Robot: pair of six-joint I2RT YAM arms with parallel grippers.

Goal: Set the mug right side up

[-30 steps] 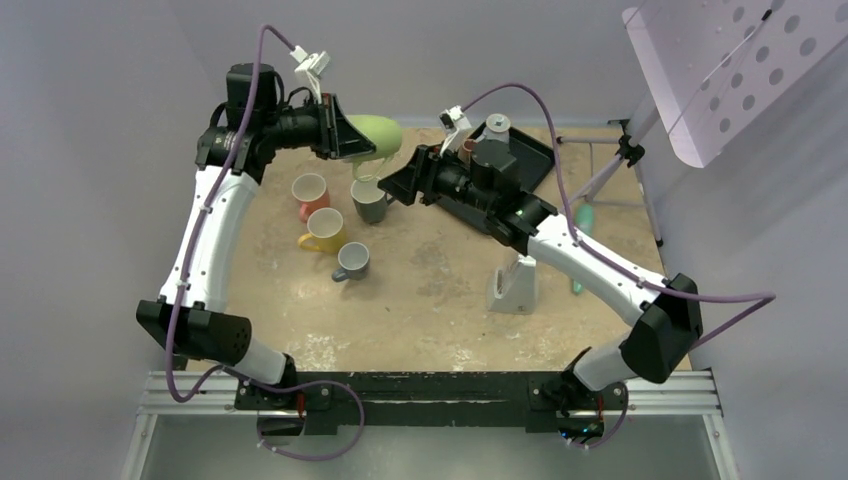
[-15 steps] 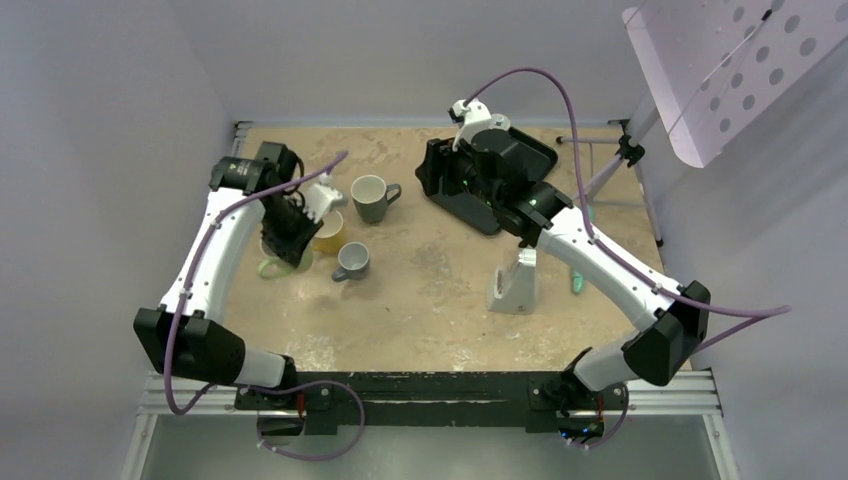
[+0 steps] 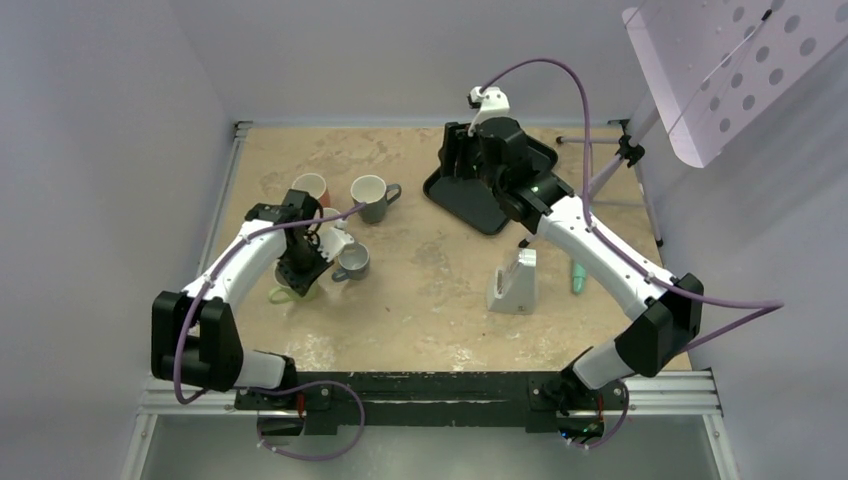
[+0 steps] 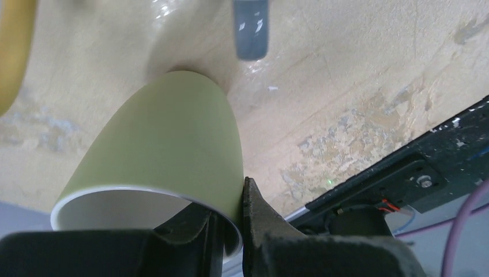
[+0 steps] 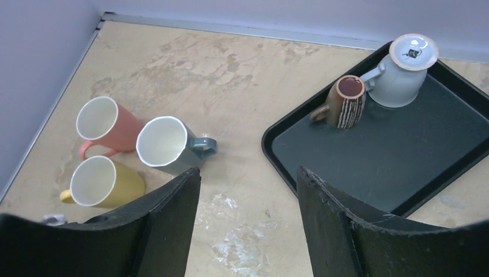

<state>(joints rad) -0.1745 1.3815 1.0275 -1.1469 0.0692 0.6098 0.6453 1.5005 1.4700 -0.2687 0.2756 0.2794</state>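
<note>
The left wrist view alone shows the left jaws nearly closed, pinching the wall of the pale green mug (image 4: pixel 167 138) at its rim, mouth toward the camera and base toward the tabletop (image 4: pixel 346 69). From above, that mug sits at 8 o'clock, mostly hidden by the arm. Only the right wrist view shows the right jaws wide apart and empty, over a black tray (image 5: pixel 403 156) at 1 o'clock that carries a brown striped mug (image 5: pixel 346 104) and a white mug (image 5: pixel 398 81). The tabletop is mottled beige, and the walls are pale lilac.
</note>
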